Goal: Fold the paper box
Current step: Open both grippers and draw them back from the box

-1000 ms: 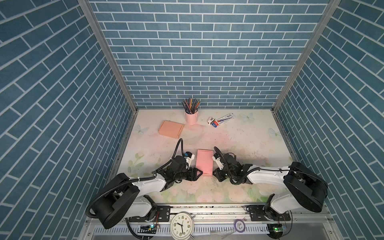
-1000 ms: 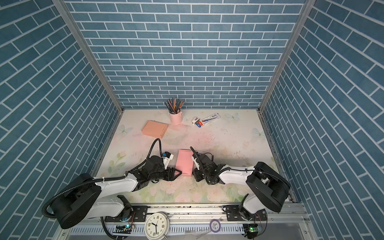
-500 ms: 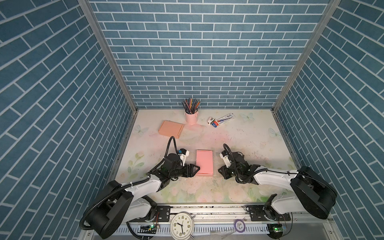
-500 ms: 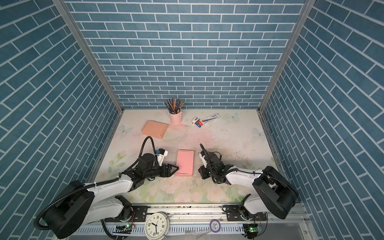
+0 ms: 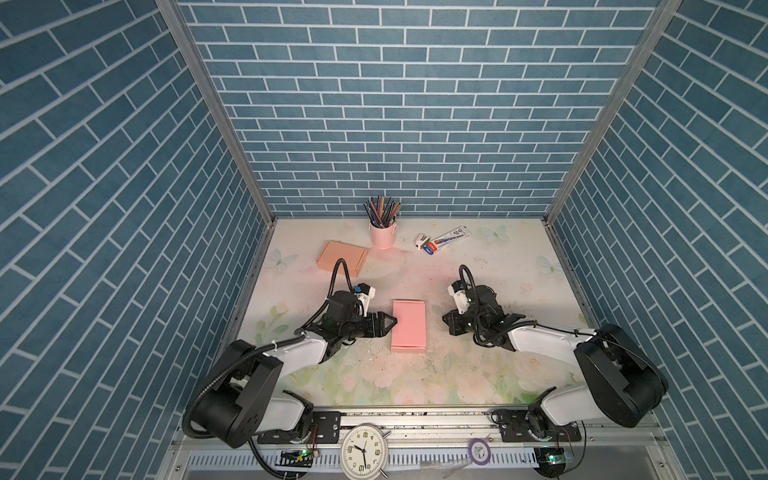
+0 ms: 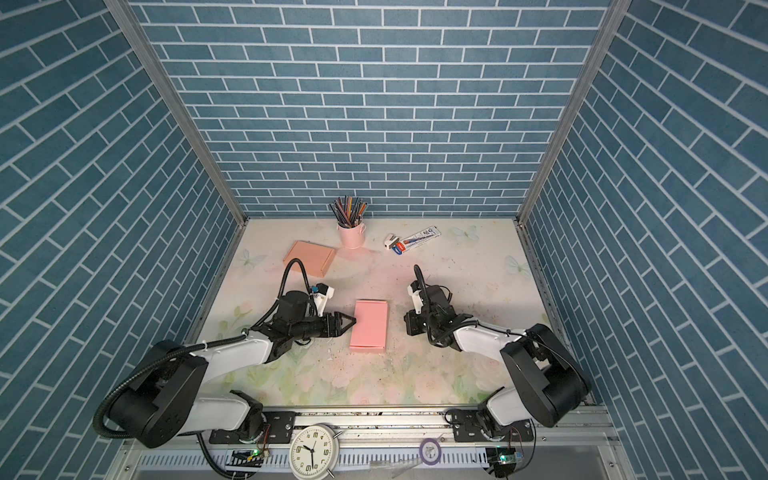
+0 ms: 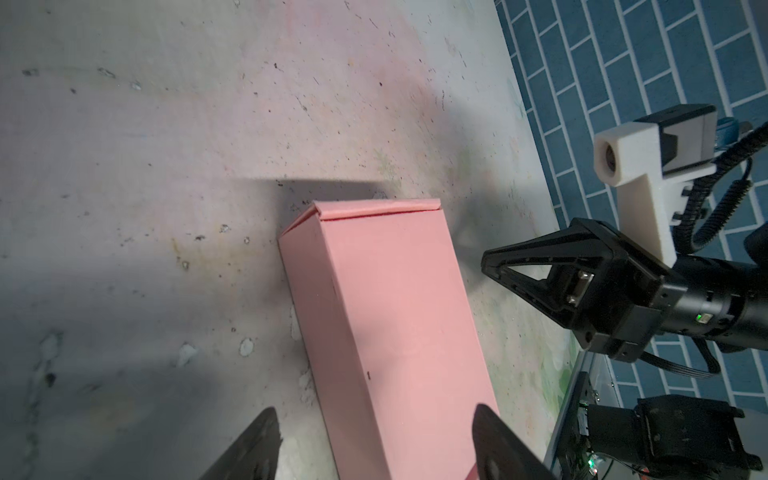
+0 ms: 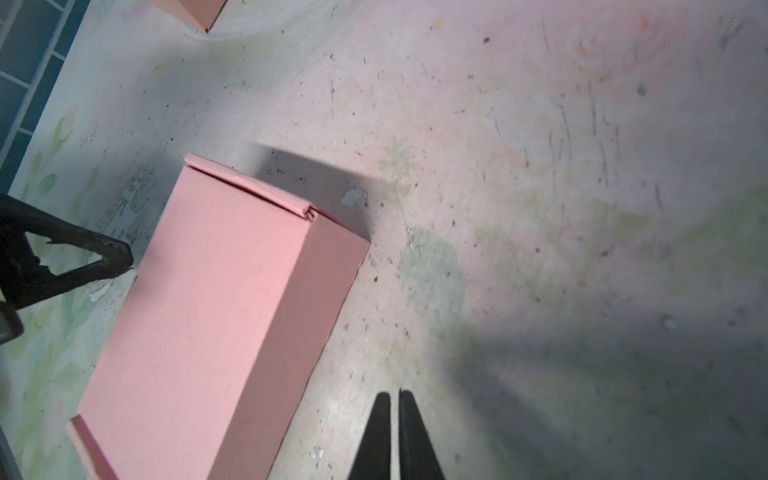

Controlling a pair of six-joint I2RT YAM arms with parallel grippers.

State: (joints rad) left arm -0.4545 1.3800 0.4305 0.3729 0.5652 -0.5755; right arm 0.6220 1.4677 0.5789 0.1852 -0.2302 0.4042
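Standing at the clock (image 5: 364,453) end of the worktop (image 5: 465,374), an observer meets the left arm (image 5: 307,351) and right arm (image 5: 540,345) first. The left jaws are released and spread, tips (image 8: 118,254) just beside the left long edge of the paper box (image 5: 409,326); contact cannot be confirmed. The right jaws are clenched on nothing, apart from the box's right side. The box lies flat and closed at mid-worktop: matte pink card, a shallow rectangular block with crisp creases. CAUTION: the tuck lip (image 7: 376,210) at its far end sits slightly proud and rolled; card spring-back could reopen it. A sideways brush from the spread jaws would likely slide so light a box across the scuffed, flaking floral surface. Beyond lie a peach box (image 5: 343,257) and a pink pencil cup (image 5: 383,239).
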